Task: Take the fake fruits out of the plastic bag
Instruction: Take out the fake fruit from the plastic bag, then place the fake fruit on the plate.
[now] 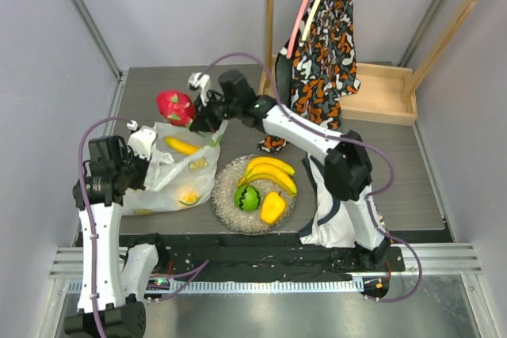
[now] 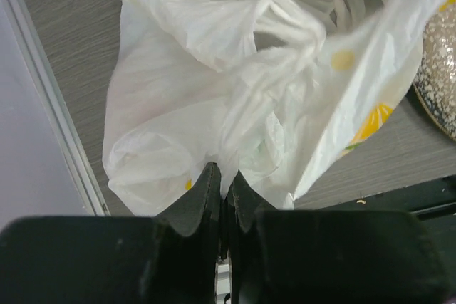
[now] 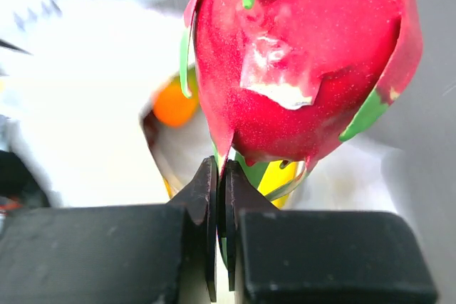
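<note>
My left pincer [image 2: 222, 176] is pressed together on a fold of the plastic bag [image 2: 185, 105], at the bag's edge nearest to that arm. The bag lies crumpled on the left part of the table [image 1: 380, 164], with its mouth open toward the far side. In the top view one yellow banana [image 1: 182, 146] shows inside the mouth. In the right wrist view I also see an orange fruit [image 3: 174, 105] deeper in the bag.

My right pincer [image 3: 221, 169] is closed as well, and its fingertips meet on a thin lower tip of the red fruit [image 3: 306, 55], so it pinches the fruit by this tip. The red fruit has green leaf points and is at the far edge of the bag, just outside the mouth. It is lifted off the table.

Just right of the bag stands a glittering plate [image 1: 226, 211]. It carries a bunch of bananas [image 1: 271, 172], a green ball [image 1: 247, 197] and a yellow pepper [image 1: 272, 207]. A patterned cloth [image 1: 325, 45] hangs at the far right.
</note>
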